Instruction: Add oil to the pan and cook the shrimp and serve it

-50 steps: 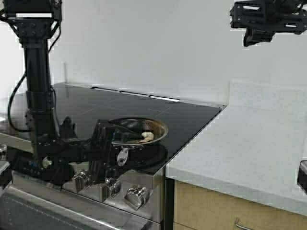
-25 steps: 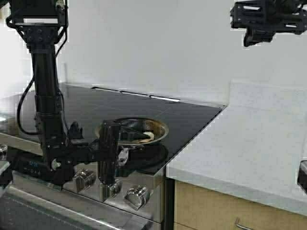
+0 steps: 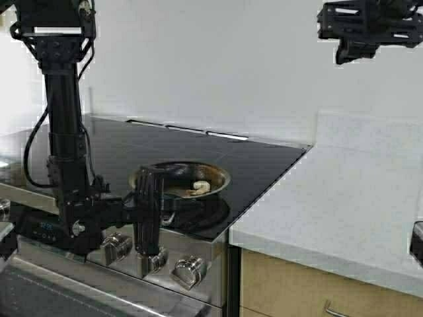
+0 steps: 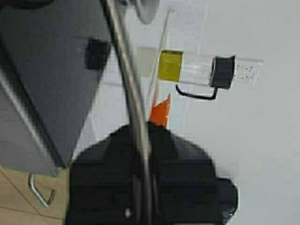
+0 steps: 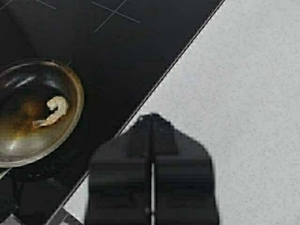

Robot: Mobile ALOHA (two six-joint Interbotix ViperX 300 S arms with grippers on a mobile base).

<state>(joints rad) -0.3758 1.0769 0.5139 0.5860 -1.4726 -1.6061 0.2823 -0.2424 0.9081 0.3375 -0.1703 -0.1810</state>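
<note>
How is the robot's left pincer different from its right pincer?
The left pincer is down low at the front of the stove, while the right pincer is high up, over the white counter. The left pincer is pinching the handle of the pan, which has a shrimp inside, while the right pincer holds nothing. Both are black, and both are shut.
</note>
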